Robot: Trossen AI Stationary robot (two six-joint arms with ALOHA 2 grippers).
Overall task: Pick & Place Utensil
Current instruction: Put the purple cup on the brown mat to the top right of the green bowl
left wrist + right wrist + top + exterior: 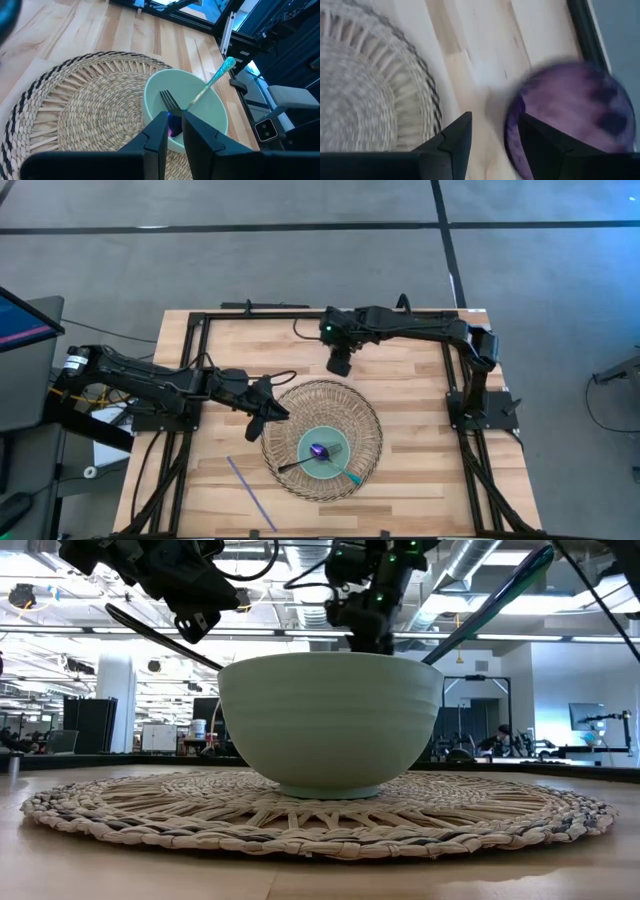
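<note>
A pale green bowl (326, 436) (330, 720) (212, 102) stands on a round woven mat (300, 395). Two utensils lie in it. A dark fork (169, 101) leans its handle (296, 461) (160, 635) on the rim, and a glittery teal-handled one (212, 82) (350, 473) (490, 600) leans on the opposite rim. My left gripper (272, 416) (175, 116) hovers over the mat's left part, above and short of the bowl, open by a narrow gap. My right gripper (340, 366) (495, 120) hangs over the mat's far edge, open on bare table. My right gripper has a blurred round purple shape (570, 115) close beside one finger (540, 145). I cannot tell what it is or whether the finger touches it. Nothing is between the two fingers.
A thin purple stick (250, 490) lies on the wood near the table's near left corner. A black frame (200, 320) runs around the table top. Bare wood shows to the right of the mat (420, 450).
</note>
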